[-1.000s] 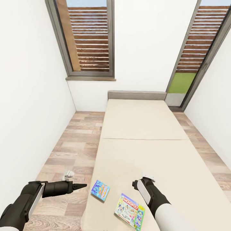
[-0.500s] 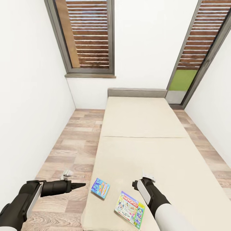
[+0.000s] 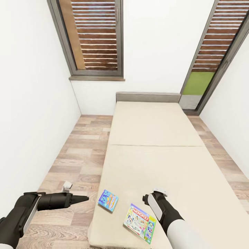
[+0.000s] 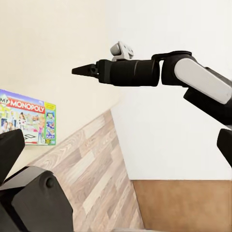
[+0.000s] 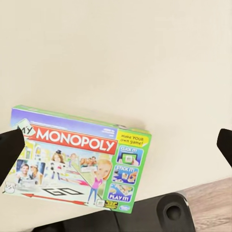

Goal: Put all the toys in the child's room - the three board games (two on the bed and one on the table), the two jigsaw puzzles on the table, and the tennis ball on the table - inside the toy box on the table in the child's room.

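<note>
Left pincer (image 3: pixel 84 198) slightly farther left now, beside bed (image 3: pixel 152 162), games (image 3: pixel 139 222).

My big flat bed (image 3: pixel 166 162) is plain beige. One thin game box (image 3: pixel 108 200) on it is bright blue with cartoon pictures. The other box (image 5: pixel 79 158) has green edges and a red-and-white Monopoly name. The plank floor (image 3: pixel 76 155) is brown wood.

Wood plank floor (image 3: pixel 77 152) under and ahead of the left fingers, white walls (image 3: pixel 31 103), two dark-framed windows (image 3: pixel 91 38) w/ brown slats far ahead.
</note>
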`<state>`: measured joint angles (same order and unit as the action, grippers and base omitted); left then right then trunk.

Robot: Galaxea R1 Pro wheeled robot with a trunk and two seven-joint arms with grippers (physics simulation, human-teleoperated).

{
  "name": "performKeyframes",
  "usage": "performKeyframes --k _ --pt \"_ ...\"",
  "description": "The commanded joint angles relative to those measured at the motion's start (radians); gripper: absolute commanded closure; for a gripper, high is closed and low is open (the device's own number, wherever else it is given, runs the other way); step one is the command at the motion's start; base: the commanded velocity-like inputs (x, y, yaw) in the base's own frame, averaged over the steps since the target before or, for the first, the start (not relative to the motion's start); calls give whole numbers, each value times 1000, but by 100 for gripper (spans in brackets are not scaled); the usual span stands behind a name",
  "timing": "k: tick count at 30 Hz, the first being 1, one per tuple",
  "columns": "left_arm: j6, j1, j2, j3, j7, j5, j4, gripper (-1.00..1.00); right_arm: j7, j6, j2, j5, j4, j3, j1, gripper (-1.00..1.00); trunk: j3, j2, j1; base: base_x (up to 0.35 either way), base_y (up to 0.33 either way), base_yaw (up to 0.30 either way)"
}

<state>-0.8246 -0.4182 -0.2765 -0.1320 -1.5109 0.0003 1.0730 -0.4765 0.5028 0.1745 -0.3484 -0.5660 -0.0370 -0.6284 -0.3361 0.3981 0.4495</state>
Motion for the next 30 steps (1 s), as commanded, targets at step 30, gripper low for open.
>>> performKeyframes --k 30 --pt "-8 -1 -1 1 -5 -2 1 -100 -7 3 0 -7 -2 -3 -1 -100 -51 2 0 0 0 0"
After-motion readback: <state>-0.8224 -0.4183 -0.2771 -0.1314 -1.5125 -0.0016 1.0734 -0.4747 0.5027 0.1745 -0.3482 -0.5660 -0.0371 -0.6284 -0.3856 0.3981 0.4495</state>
